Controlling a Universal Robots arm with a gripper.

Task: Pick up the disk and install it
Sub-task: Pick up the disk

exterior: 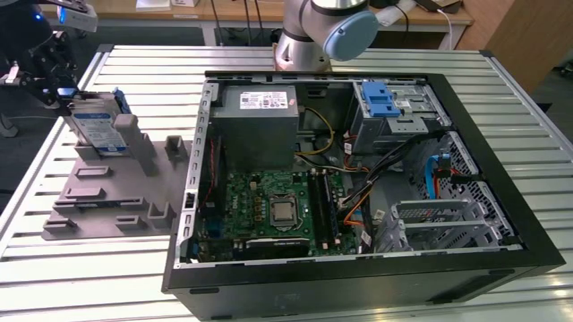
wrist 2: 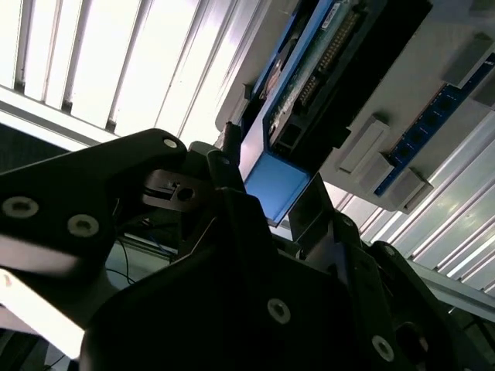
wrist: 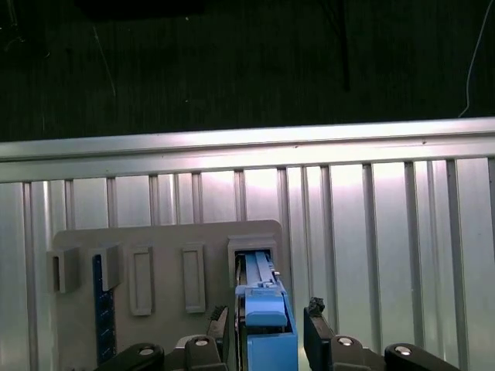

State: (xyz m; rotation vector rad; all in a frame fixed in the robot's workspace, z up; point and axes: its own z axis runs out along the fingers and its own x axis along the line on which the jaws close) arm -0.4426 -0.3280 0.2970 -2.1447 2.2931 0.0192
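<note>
Starting at the exterior view's left, my gripper (exterior: 63, 94) sits over the far corner of the slatted metal table (exterior: 134, 268), right at the top end of the disk (exterior: 96, 127). The disk stands upright on edge in a slot at the far end of a grey holder plate (exterior: 107, 194), which lies along the table's edge on that side. In the first wrist view the fingers (wrist: 219, 323) are spread to either side of the disk's blue carrier. I can see a thin dark gap on each side, so I read them as apart and not clamped. The disk is seated in its slot, not lifted.

Further toward the exterior view's right, the open computer case (exterior: 358, 285) takes up the middle of the table. Its green motherboard (exterior: 268, 208) faces up, and a blue-fronted drive bay (exterior: 380, 100) sits at its far side. The arm's base (exterior: 309, 40) rises at the table's far edge behind the case.
</note>
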